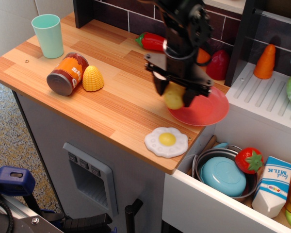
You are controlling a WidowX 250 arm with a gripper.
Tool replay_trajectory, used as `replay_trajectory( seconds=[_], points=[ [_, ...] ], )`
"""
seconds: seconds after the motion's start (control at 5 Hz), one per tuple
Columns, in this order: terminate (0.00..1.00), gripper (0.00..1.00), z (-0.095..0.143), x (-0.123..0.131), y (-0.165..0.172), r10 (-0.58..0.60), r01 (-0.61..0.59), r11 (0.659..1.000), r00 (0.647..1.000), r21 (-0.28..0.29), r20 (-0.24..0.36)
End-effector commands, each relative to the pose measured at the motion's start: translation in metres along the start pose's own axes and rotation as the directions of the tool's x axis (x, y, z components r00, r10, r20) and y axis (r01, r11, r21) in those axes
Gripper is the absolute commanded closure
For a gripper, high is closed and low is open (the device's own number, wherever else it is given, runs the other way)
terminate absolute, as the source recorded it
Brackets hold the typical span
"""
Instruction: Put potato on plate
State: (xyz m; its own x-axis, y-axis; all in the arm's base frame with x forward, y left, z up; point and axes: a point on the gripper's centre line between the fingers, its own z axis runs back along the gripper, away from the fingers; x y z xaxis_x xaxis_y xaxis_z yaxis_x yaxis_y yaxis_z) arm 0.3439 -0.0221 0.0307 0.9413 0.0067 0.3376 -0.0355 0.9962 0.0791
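The black robot gripper (175, 98) is clamped on the small pale yellow egg-shaped plastic potato (174, 97), its two fingers pressed against either side of it. The potato hangs in the air at the near left edge of the flat round translucent pink-red plastic plate (206, 109), not touching it, and seems to sit only partly over the rim rather than over the middle.

The main risk is letting go too early. Dropped from here, the smooth rounded toy could strike the raised rim and roll back onto the light wooden countertop (106, 97), perhaps toward the white-and-yellow plastic fried egg (167, 141) just in front (or off the counter's edge into the open drawer below). A release from height would likely make it bounce. The plate itself looks light and lies close to the counter's right edge, so a downward push on its rim might tip or shove it.
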Motion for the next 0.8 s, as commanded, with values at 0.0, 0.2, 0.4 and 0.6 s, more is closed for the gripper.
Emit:
replay_trajectory(
  seconds=[0.0,0.2,0.4,0.6],
  points=[
    [0.00,0.00,0.0017,0.0265,-0.0144,-0.006,0.010,0.997,0.998,-0.070,0.063],
    [0.00,0.00,0.0017,0.0265,-0.0144,-0.006,0.010,0.997,0.998,-0.070,0.063],
    [0.00,0.00,0.0017,0.0265,-0.0144,-0.006,0.010,0.997,0.998,-0.070,0.063],
    [1.00,0.00,0.0017,0.0265,-0.0144,-0.006,0.010,0.997,0.998,-0.070,0.063]
  ],
)
